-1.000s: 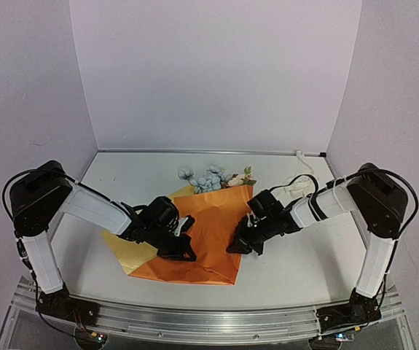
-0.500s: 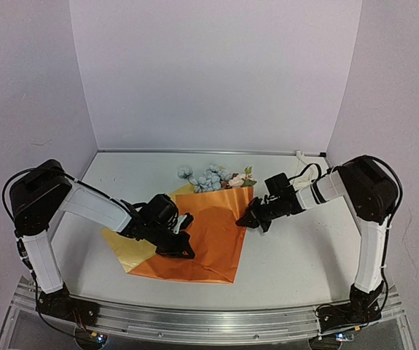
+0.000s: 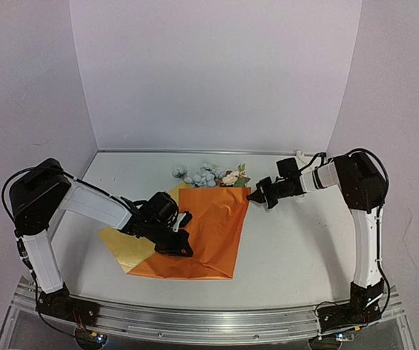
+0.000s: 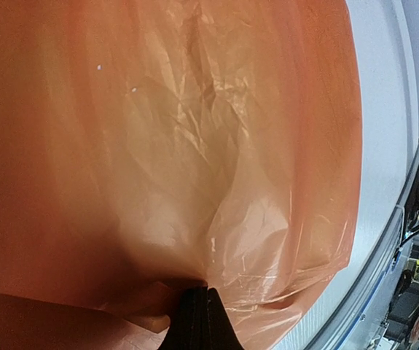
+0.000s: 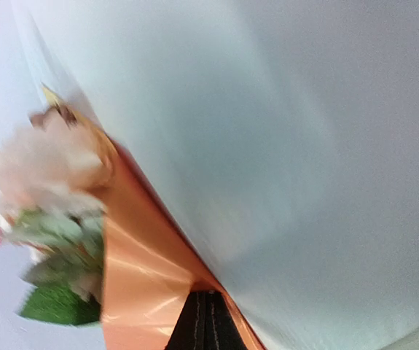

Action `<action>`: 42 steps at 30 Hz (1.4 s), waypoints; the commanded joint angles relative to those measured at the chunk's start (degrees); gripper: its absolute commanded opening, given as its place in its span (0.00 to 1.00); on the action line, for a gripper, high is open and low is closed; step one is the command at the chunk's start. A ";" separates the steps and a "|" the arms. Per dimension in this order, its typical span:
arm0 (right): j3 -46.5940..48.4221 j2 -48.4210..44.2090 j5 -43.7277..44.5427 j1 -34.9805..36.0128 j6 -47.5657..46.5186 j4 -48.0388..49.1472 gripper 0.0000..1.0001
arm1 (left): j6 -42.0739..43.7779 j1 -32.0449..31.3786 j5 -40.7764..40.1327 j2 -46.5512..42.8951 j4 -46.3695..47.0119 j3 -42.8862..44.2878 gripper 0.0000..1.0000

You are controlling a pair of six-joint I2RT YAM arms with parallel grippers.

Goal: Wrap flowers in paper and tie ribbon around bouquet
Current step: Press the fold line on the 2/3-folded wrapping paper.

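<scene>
We are early in the job. The paper [image 3: 209, 233] lies on the surface [image 3: 296, 248], one flap folded over the stems, so orange shows on top and a yellow strip peeks out at the left. It is a loose, flat fold, not yet a cone, and no ribbon is tied round it. The flowers [image 3: 208, 175] lie at its far edge, with pale blue, white and pink blooms poking past it. The left tool [image 3: 183, 246], pressed together, pinches the sheet near its middle; the sheet is thin, glossy and crinkled, with creases fanning from the tips. The right tool [image 3: 256, 195], likewise pressed together, nips the far right corner. Rolling, gathering and tying remain, we judge.
</scene>
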 commanded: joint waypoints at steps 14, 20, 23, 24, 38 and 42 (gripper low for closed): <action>-1.62 -18.12 3.85 0.70 -14.02 -19.19 0.01 | 3.51 0.58 -6.35 -6.17 -13.31 7.90 0.14; -6.08 -29.23 8.61 12.74 -29.59 -34.80 0.06 | -2.00 0.58 -7.43 -12.20 -13.70 7.40 0.19; -6.45 -28.94 9.02 19.71 -30.99 -35.32 0.06 | -6.29 0.56 -9.51 -16.48 -14.56 4.33 0.20; -6.27 -28.25 8.82 21.18 -31.09 -34.62 0.05 | -7.86 0.53 -9.81 -17.63 -14.59 3.11 0.20; -4.21 -18.45 11.98 37.98 -32.45 -29.75 0.04 | -30.91 -2.79 -15.49 -42.32 -20.75 -22.81 0.23; -0.72 -13.25 12.44 39.34 -31.69 -28.22 0.04 | -35.46 -2.93 -20.25 -48.36 -23.35 -26.64 0.28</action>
